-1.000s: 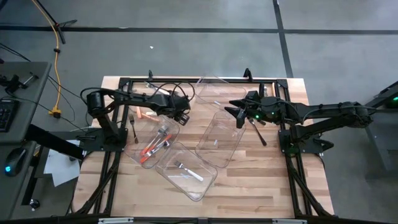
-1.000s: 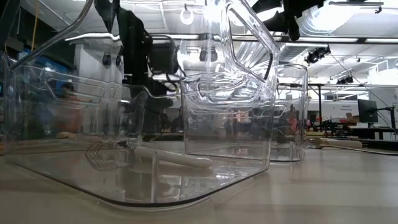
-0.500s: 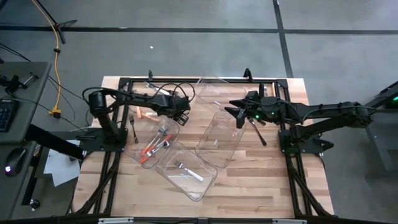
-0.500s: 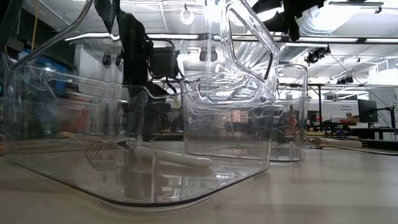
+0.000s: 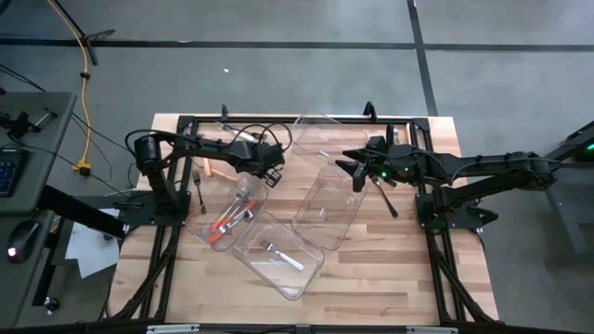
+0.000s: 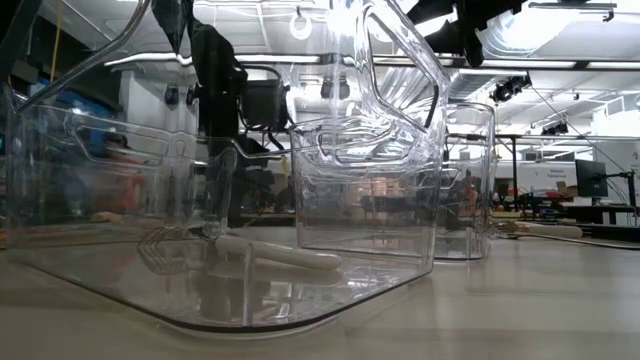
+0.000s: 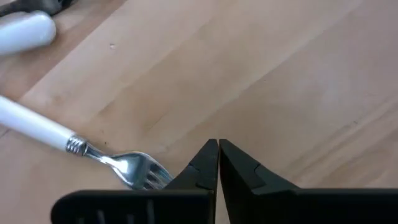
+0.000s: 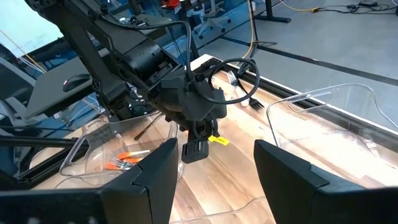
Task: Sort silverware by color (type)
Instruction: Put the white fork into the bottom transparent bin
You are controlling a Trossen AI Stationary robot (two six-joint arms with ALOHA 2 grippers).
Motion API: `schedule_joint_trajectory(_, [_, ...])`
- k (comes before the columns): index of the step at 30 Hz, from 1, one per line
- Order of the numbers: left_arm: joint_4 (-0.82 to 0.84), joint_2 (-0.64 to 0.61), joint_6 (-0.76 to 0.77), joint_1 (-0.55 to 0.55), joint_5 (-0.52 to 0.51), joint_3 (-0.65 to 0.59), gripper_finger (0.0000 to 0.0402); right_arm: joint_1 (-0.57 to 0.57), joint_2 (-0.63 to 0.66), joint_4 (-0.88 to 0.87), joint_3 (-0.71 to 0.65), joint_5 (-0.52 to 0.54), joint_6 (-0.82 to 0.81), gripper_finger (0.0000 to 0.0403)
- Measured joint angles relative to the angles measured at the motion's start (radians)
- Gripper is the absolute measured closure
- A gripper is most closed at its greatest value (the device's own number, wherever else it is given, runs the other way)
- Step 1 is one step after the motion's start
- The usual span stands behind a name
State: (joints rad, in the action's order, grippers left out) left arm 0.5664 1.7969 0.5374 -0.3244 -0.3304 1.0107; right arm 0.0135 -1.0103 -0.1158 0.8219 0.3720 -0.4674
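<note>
Left gripper [image 7: 218, 149] is down at the wood tabletop [image 7: 261, 68], fingers pressed together with nothing visibly between them — a white-handled fork [image 7: 68, 142] lies just beside the tips, tines by the left finger. From above, the left gripper [image 5: 269, 173] sits at the back-left of the table [image 5: 408, 260], near the far edge. A black fork [image 5: 199, 188] lies loose near the left rail. Just in front of the gripper is a clear bin [image 5: 232, 215] holding orange-handled silverware [image 5: 225, 223]; next bin [image 5: 278, 252] toward the front holds a white-handled fork [image 5: 281, 255]. Two more clear bins [image 5: 330, 206] fill the middle — little free wood between them; the open strips run along the front edge and at front right. Right gripper [image 5: 357, 173] hovers spread at the back-right bins, empty; a black utensil [image 5: 385, 199] lies on bare wood beside it. A yellow tag [image 8: 214, 140] shows on the left arm's gripper, text not readable.
</note>
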Motion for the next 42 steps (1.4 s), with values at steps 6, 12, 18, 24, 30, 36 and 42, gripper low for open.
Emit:
schedule_joint_trajectory(6, [-0.003, -0.007, -0.042, -0.003, -0.012, 0.000, 0.0401, 0.000, 0.000, 0.000, 0.000, 0.000, -0.003, 0.0208])
schedule_joint_trajectory(12, [0.026, -0.046, -0.155, -0.012, -0.051, 0.022, 0.0401, 0.000, 0.000, -0.001, 0.000, 0.000, 0.001, 0.0208])
schedule_joint_trajectory(18, [0.018, -0.096, -0.339, -0.054, -0.074, 0.046, 0.0398, 0.000, 0.000, -0.002, 0.000, 0.000, 0.001, 0.0208])
schedule_joint_trajectory(24, [0.039, -0.124, -0.451, -0.162, 0.015, 0.060, 0.0373, 0.000, 0.000, -0.001, 0.000, 0.000, -0.006, 0.0208])
schedule_joint_trajectory(30, [0.099, -0.128, -0.469, -0.311, 0.215, 0.058, 0.0322, 0.000, 0.000, -0.001, 0.000, 0.000, -0.007, 0.0208])
schedule_joint_trajectory(36, [0.136, -0.128, -0.472, -0.405, 0.289, 0.052, 0.0276, 0.000, 0.000, -0.007, 0.000, 0.000, -0.006, 0.0208])
schedule_joint_trajectory(42, [0.186, -0.125, -0.793, -0.407, 0.258, 0.051, 0.0258, 0.000, 0.000, -0.008, 0.000, 0.000, -0.005, 0.0208])
